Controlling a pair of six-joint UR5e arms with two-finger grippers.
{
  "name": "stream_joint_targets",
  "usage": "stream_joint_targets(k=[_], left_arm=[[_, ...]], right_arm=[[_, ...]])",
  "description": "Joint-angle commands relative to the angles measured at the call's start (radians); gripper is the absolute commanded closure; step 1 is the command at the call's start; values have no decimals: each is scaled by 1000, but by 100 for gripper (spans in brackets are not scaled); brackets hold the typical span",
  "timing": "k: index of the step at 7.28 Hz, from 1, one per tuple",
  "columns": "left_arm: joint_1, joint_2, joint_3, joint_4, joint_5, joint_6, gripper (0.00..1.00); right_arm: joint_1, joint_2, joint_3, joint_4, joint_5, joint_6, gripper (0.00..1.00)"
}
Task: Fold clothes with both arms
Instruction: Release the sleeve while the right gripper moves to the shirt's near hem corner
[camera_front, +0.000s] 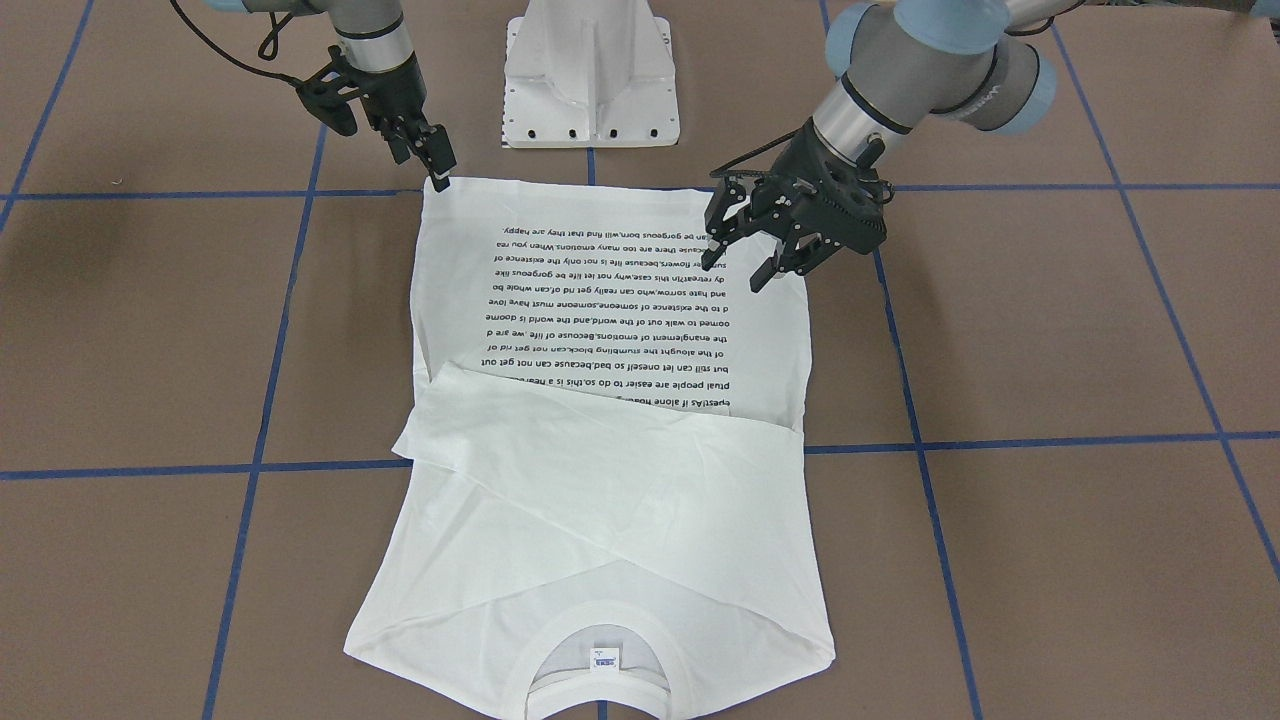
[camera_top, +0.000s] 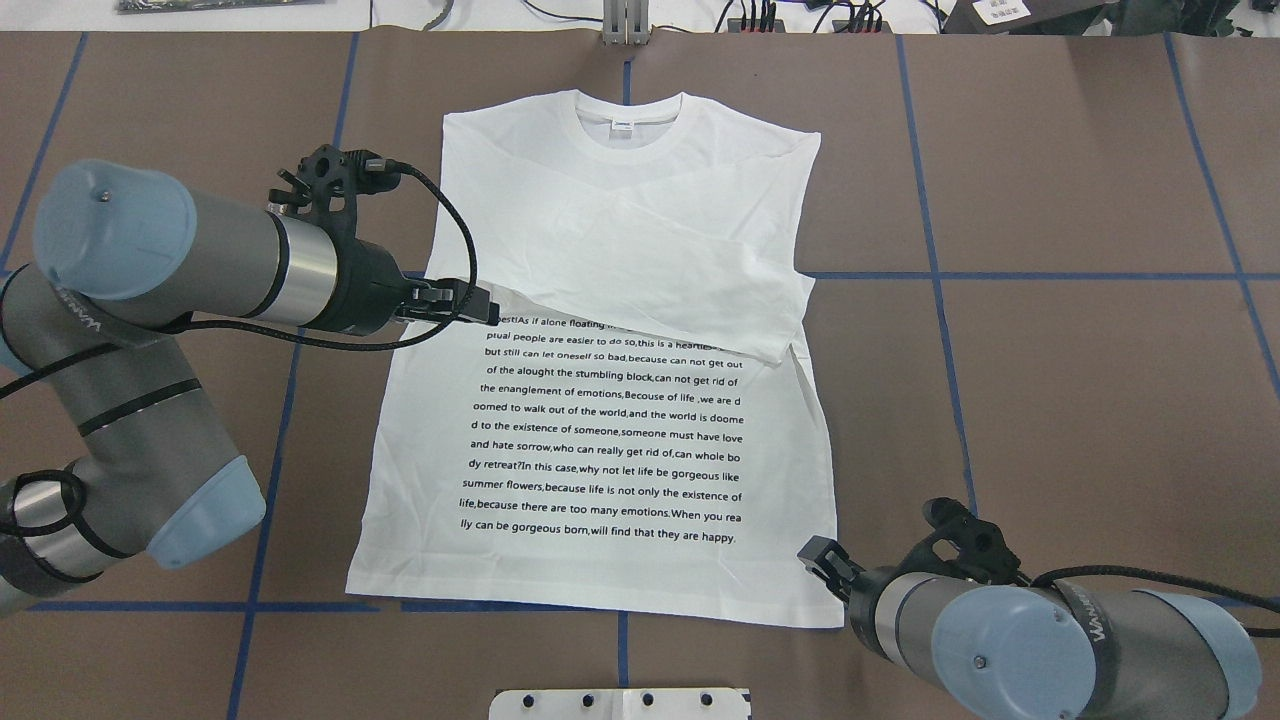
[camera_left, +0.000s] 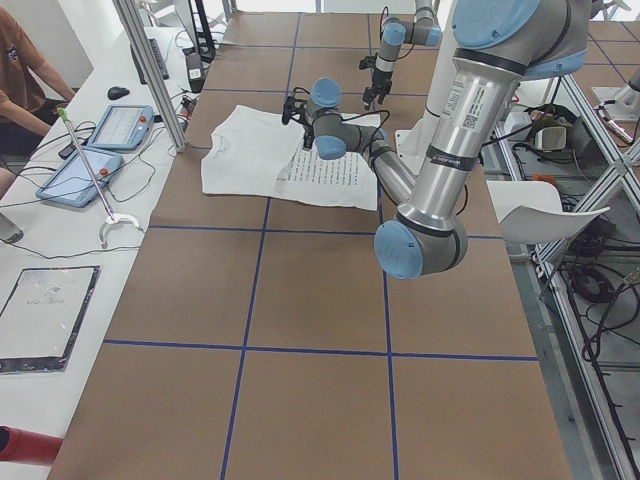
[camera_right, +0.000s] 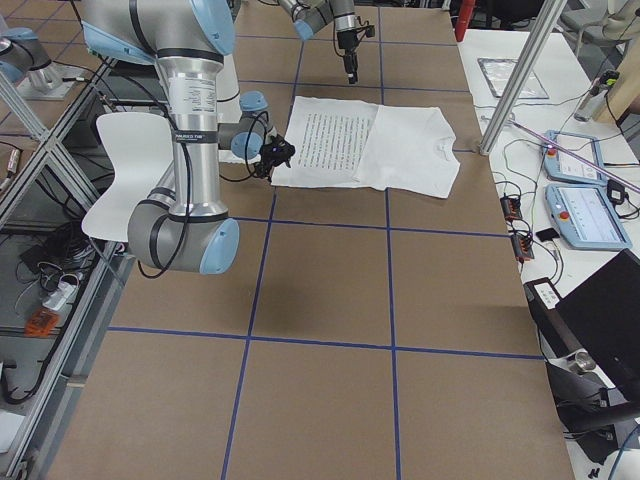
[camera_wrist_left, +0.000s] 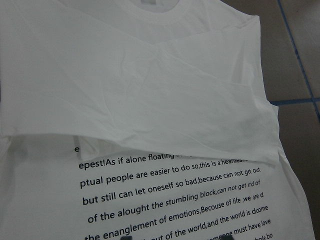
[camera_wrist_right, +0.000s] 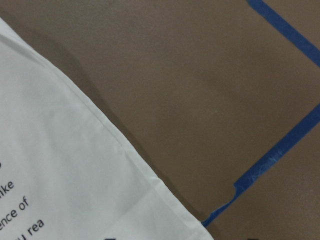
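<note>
The brown bench, marked with blue tape lines, carries one white long-sleeved T-shirt. It lies flat with the print upward, the collar on the far side from the robot and the hem on the robot's side. Its two sleeves are folded in across the chest. There are two arms: the left arm reaches over the shirt's left edge, and the right arm comes down to the hem corner on its side. One white pedestal base stands just behind the hem. Of the two tools, the left tool hangs above the cloth with its fingers spread and nothing in them. The right tool is at the hem corner, and it is wide open. In my judgement the danger is an uneven lift: if only one corner is raised, the hem may be pulled crooked and the crossed sleeves may slide open. A grasp on the top layer alone would also spoil the fold. One small neck label shows inside the collar.
</note>
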Motion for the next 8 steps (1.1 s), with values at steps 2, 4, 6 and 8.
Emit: stream_joint_targets(k=[2, 4, 6, 8], left_arm=[[-2, 1, -11, 0, 2, -4, 33], [-2, 2, -14, 0, 2, -4, 33], [-2, 2, -14, 0, 4, -4, 33], [-2, 2, -16, 0, 4, -4, 33]], right_arm=[[-16, 27, -13, -18, -2, 3, 10], [-26, 30, -39, -18, 1, 1, 10], [-29, 51, -54, -13, 1, 3, 14], [-29, 55, -68, -18, 1, 1, 16]])
